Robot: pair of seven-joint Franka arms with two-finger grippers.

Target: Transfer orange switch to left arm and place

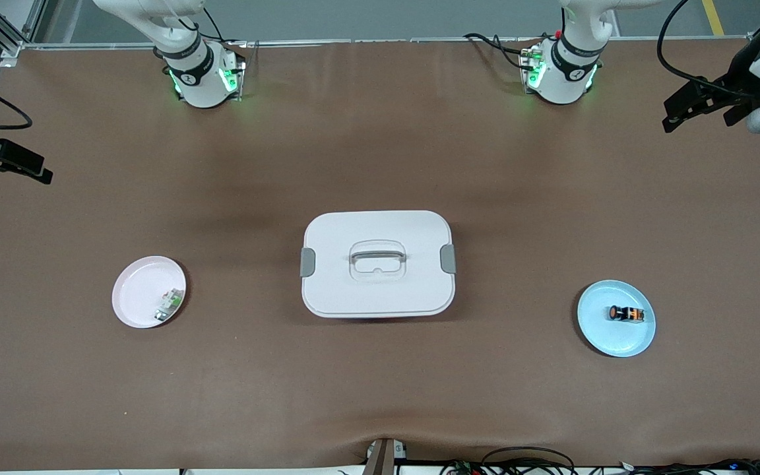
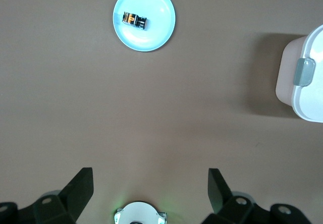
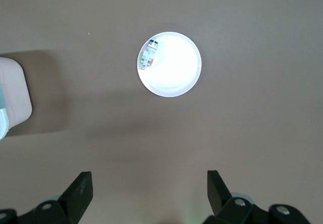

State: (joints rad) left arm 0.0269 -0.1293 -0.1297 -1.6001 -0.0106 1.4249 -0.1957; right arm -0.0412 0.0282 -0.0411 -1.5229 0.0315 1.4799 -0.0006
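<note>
The orange switch (image 1: 627, 314) lies on its side on a light blue plate (image 1: 607, 336) toward the left arm's end of the table. The left wrist view shows it too (image 2: 135, 20), on that plate (image 2: 151, 37). The white box (image 1: 377, 264) stands shut at the table's middle. My left gripper (image 1: 696, 121) hangs open and empty, high over the left arm's end of the table, well away from the switch. My right gripper (image 1: 7, 173) hangs open and empty, high over the right arm's end. Both show open in their wrist views, left (image 2: 150, 188) and right (image 3: 150, 191).
A pale pink plate (image 1: 139, 290) toward the right arm's end holds a small green-and-white part (image 1: 169, 305), also seen in the right wrist view (image 3: 149, 55). The box's edge shows in both wrist views, left (image 2: 303, 82) and right (image 3: 12, 95). Cables lie at the table's near edge.
</note>
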